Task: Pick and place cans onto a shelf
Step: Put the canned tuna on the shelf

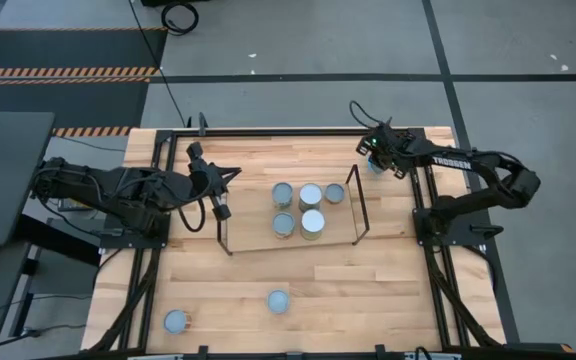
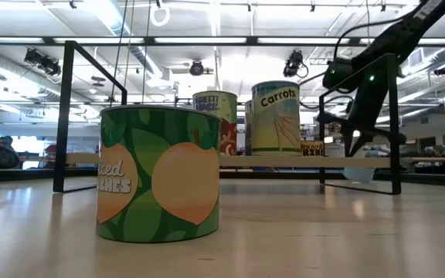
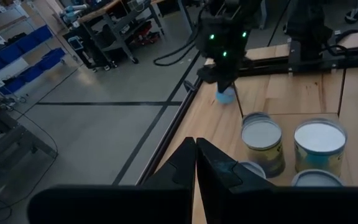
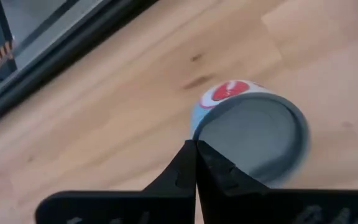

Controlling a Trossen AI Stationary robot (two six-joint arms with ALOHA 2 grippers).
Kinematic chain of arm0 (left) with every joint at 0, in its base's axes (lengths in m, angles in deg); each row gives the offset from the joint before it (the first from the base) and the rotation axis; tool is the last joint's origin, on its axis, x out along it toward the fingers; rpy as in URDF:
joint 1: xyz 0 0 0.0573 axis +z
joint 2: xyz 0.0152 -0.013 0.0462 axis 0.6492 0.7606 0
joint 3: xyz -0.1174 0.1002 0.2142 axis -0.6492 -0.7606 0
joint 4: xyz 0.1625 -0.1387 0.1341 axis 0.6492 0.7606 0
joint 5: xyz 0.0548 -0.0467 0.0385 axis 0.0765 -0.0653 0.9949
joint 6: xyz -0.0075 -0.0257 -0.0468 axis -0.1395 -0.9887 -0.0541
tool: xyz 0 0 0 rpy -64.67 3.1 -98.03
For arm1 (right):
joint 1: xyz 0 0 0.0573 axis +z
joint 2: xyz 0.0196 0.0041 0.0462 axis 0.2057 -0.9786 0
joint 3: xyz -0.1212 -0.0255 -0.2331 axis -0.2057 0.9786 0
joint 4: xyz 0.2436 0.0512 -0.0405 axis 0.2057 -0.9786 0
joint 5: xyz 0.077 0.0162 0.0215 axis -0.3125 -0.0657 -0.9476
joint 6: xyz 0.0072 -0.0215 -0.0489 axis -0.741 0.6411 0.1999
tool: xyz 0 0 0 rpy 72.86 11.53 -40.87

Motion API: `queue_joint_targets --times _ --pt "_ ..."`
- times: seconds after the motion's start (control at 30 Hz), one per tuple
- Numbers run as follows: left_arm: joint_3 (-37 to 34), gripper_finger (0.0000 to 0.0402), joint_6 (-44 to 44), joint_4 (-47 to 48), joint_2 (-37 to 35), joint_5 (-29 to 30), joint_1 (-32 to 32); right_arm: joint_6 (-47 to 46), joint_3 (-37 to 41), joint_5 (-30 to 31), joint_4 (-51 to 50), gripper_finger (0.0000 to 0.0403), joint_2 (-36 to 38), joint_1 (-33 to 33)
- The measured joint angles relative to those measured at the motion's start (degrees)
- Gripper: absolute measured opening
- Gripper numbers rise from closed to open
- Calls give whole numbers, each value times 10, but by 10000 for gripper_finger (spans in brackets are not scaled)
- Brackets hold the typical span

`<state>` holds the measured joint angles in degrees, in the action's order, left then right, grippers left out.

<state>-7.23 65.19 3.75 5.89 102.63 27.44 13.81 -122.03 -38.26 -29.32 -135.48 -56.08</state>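
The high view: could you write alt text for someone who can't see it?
From above, a low light-wood shelf with black wire ends holds five silver-lidded cans mid-table. The right gripper hovers over a pale blue can near the far right corner, the left gripper waits beside the shelf, and two more cans stand near the front.

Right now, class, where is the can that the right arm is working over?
In the high view the can stands on the table at the far right corner, just outside the shelf, beneath the right gripper.
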Motion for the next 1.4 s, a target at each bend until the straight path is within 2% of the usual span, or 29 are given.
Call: queue_joint_targets --times 0.2,0.4,0.57,0.77,0.9,1.1,1.2,1.4 --pt "0 20 -1 -1 -7 2 0 10 0 -55 83 41 -56 -27" --pt "0 21 -1 0 -15 2 0 87 -19 -72 106 106 -41 -39" --pt "0 21 -17 -2 -26 2 -1 172 -59 -80 36 169 -8 -44" --pt "0 21 -67 23 -34 -3 -1 269 -105 -51 -95 237 4 -39" --pt "0 21 -101 42 -32 -10 -3 317 -105 -60 -92 285 -14 -44" --pt "0 21 -125 43 -32 -16 -3 309 -105 -79 -82 357 -81 -50" --pt "0 21 -126 43 -33 -15 -3 302 -105 -70 -90 369 -105 -45" --pt "0 21 -128 35 -32 -16 -3 285 -105 -45 -87 363 -145 -28"
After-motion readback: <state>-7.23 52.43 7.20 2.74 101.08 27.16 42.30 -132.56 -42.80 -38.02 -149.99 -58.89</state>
